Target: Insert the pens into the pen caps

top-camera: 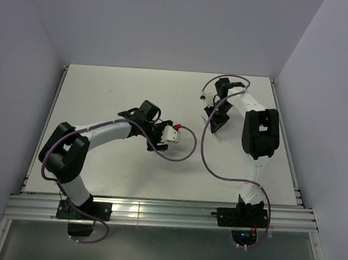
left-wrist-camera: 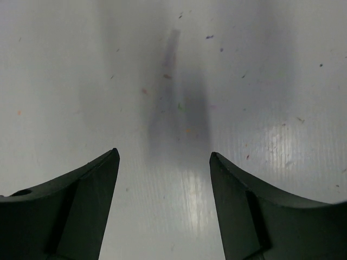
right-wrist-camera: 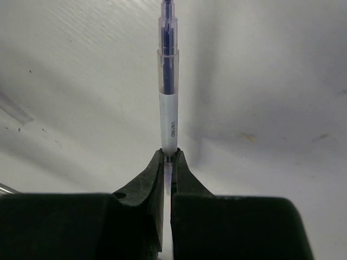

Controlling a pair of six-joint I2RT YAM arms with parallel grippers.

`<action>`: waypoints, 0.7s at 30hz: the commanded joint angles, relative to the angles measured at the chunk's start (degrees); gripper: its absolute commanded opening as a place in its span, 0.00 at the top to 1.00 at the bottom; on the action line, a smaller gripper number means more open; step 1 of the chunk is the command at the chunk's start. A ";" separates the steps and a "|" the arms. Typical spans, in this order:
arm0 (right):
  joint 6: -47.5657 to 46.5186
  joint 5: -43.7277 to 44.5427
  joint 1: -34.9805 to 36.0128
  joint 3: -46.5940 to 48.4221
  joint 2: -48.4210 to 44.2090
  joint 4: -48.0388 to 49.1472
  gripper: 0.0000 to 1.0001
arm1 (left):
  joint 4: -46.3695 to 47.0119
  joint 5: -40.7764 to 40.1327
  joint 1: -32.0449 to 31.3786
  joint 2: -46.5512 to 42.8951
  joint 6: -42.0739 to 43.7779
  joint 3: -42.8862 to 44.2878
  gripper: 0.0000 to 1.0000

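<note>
One slim stick pen (right-wrist-camera: 168, 108) of clear plastic: dark blue ink core inside the transparent forward barrel, frosted white rear section with small printed lettering. Clamped at the rear end between the closed fingers of the right gripper (right-wrist-camera: 168, 157), crosswise to them and lying nearly level, far end cut by the top edge of the right wrist view. Faint translucent sliver (right-wrist-camera: 13, 108) lying slanted on the white surface (right-wrist-camera: 271, 81) at the left edge; cap or pen not distinguishable.
</note>
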 commanded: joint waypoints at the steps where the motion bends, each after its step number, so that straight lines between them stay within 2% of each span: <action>1: -0.05 -1.91 -3.91 1.07 -5.03 -1.84 1.00 | 3.70 0.07 -5.06 2.79 3.88 3.75 0.27; 5: -0.66 -2.27 -6.12 1.42 -6.26 -2.72 1.00 | -4.18 0.95 -9.28 8.59 4.58 10.68 0.33; 9: -1.80 -2.27 -7.96 1.24 -7.14 -3.60 1.00 | -6.31 -1.58 -12.45 13.42 0.72 13.34 0.39; 13: -1.98 -2.80 -8.93 2.12 -7.49 -4.04 1.00 | -9.92 -6.07 -13.95 17.30 -1.22 15.45 0.54; 21: -2.07 -3.15 -9.90 5.55 -6.35 -5.01 1.00 | -7.12 -11.09 -16.14 15.55 -3.41 9.49 0.60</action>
